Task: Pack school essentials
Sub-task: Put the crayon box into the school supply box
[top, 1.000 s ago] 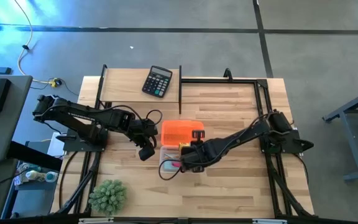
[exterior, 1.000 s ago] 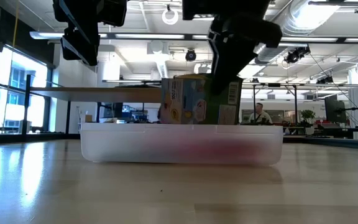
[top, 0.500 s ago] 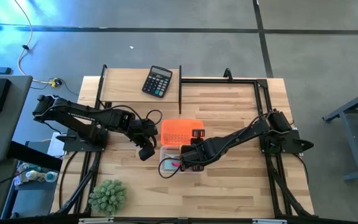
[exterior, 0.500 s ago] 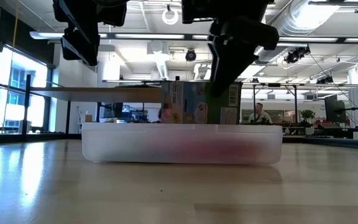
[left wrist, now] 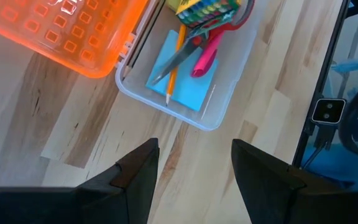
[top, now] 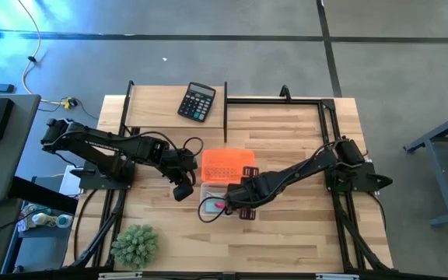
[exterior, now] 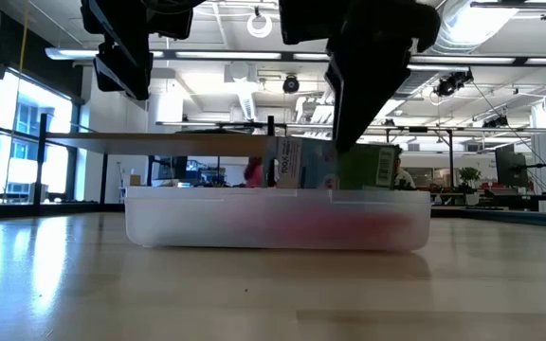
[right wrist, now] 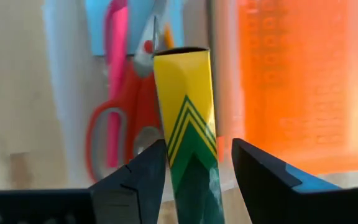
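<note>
On the wooden worktop [top: 286, 233], the clear plastic case [left wrist: 232, 68] already holds a pale blue note pad [left wrist: 188, 81], pink pen [left wrist: 205, 57] and red-handled scissors [right wrist: 120, 134]. The right gripper [right wrist: 191, 165] has just released the yellow-and-green crayon box [right wrist: 188, 134] in it, seemingly the last item. The left gripper [left wrist: 194, 165] waits spread beside the orange lid [top: 225, 166].

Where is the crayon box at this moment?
The yellow-and-green crayon box sits between the right gripper's fingers, low in the clear bin at table centre, over the scissors, beside the orange lid.
</note>
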